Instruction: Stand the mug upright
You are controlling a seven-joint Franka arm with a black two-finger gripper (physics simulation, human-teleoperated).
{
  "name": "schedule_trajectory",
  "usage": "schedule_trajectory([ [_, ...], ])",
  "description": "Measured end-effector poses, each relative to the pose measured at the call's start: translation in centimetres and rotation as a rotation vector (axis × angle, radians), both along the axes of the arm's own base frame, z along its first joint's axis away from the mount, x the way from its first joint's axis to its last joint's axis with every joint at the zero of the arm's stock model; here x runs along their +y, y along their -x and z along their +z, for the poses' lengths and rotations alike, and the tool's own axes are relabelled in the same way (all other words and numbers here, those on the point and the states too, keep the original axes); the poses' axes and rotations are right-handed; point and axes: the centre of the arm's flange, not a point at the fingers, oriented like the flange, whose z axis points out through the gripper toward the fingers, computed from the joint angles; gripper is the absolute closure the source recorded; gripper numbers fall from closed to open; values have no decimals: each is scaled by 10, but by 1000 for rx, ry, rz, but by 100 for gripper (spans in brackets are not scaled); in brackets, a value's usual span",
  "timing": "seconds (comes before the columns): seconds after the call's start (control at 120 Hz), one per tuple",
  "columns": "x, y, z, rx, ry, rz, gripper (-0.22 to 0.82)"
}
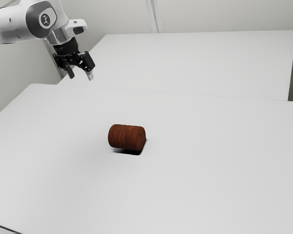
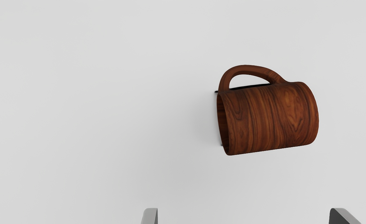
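Though sideways, mug [image 2: 268, 119] well apart, below pincer [image 1: 81, 76].

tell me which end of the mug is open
The end of the mug facing the exterior view's left: its rim circles a hollow, while the opposite end is closed wood.

A glossy white robot arm [image 1: 7, 25] with smooth, rounded casing, upper left in the exterior view; its dark grey oval cap [image 1: 33, 18] bears a small round black-and-white emblem [image 1: 45, 19]; below sits a black, angular two-finger gripper [image 1: 81, 76]; in the wrist view, blunt grey fingers [image 2: 150, 216] with rounded corners.
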Motion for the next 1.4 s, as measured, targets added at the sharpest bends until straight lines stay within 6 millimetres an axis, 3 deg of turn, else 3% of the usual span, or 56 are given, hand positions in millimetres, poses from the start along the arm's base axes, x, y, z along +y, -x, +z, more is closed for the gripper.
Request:
schedule_trajectory([
  [0.225,-1,0,-1,2,5,3,0],
  [0.408,-5,6,-26,59,62,11,0],
  [0.533,24,13,-41,84,213,68,0],
  [0.642,69,27,-71,106,382,145,0],
  [0.7,81,31,-86,106,465,160,0],
  [0.8,80,29,-115,113,582,148,0],
  [1.017,94,34,-198,124,807,178,0],
  [1.283,101,28,-267,68,1001,215,0],
  [1.4,99,20,-289,26,1077,221,0],
])
